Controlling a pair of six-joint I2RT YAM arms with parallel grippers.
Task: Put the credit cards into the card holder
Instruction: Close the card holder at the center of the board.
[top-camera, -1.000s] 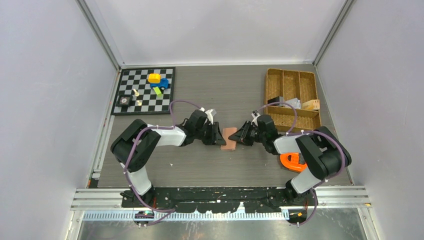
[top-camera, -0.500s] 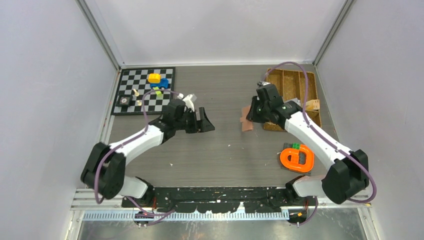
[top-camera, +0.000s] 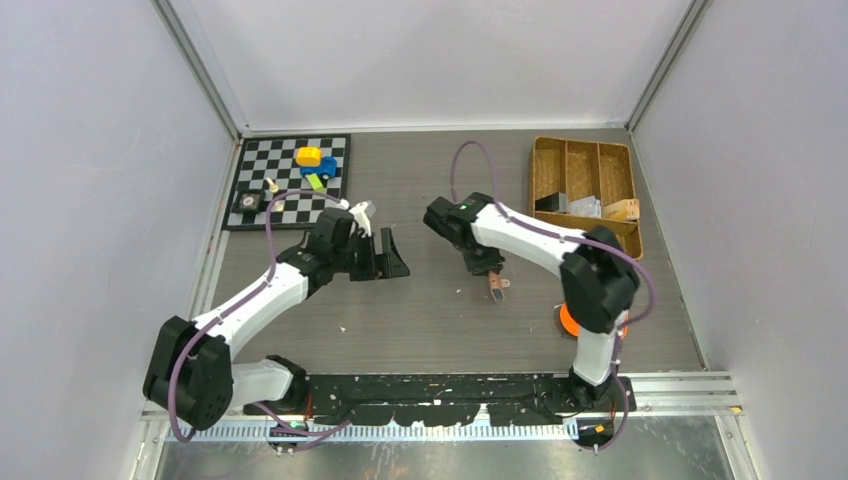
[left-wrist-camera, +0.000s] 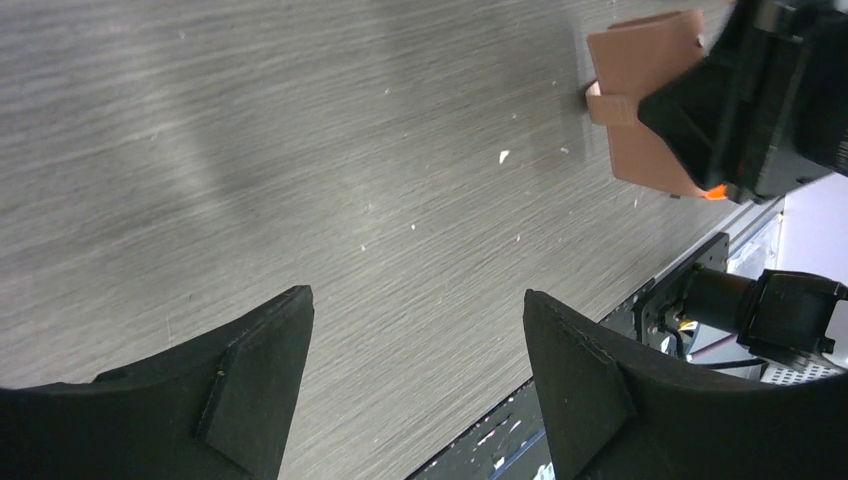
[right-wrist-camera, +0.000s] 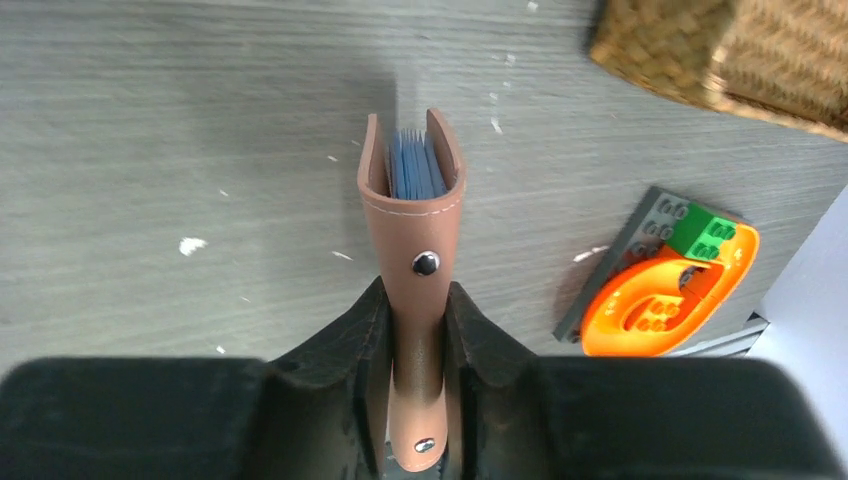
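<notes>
The salmon-pink card holder (right-wrist-camera: 414, 235) is pinched edge-on between my right gripper's (right-wrist-camera: 415, 292) fingers, folded, with its snap button facing the camera. Thin blue-grey card edges (right-wrist-camera: 414, 166) show inside its fold. In the top view the card holder (top-camera: 495, 286) hangs just above the table's middle, under the right gripper (top-camera: 485, 266). My left gripper (top-camera: 386, 256) stands open and holds nothing, well left of the holder. In the left wrist view the left gripper (left-wrist-camera: 415, 300) points at bare table, with the card holder (left-wrist-camera: 640, 85) at the far upper right. A pale card (top-camera: 588, 207) lies in the tray.
A woven wicker tray (top-camera: 583, 160) stands at the back right, with a small tan box (top-camera: 622, 210) in it. An orange brick piece with a green block (right-wrist-camera: 660, 300) lies near the right arm. A chessboard (top-camera: 330, 205) with toys sits at the back left.
My left gripper opened, let go of the card holder and drew back to the left. The right arm lifted the holder alone, swung it toward the tray, then brought it back to the table's middle.
</notes>
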